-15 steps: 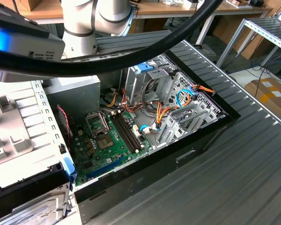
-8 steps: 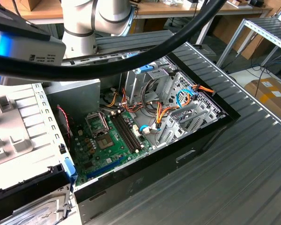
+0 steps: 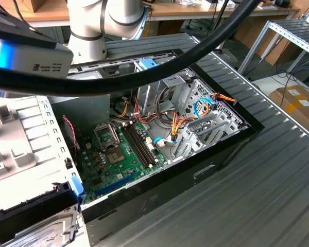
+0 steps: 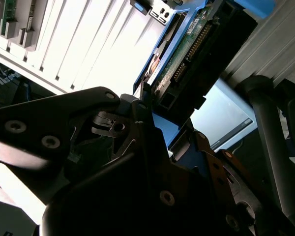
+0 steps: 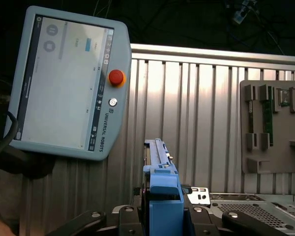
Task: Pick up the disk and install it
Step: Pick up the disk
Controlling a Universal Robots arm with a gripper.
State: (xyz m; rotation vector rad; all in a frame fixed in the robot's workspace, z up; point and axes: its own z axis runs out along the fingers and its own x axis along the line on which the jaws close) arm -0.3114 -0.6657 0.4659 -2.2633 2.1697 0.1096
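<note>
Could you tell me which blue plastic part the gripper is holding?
The one on the disk, clamped in the gripper; the light-blue latch sits on the computer case.

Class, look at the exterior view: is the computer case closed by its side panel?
No: the computer case lies open, and the green motherboard and its cables show inside it.

Orange and yellow cable bundles (image 3: 177,123) are crowding the open black computer case (image 3: 195,175), draping over the silver perforated drive cage (image 3: 206,134). A thick black hose (image 3: 92,86) is crossing above it. The ribbed metal surface (image 3: 268,195) is stretching bare on the exterior view's right. Beyond the black tool (image 5: 163,216) gripping the blue-railed disk (image 5: 162,189), a grey teach pendant (image 5: 64,83) is taking up that surface.
</note>
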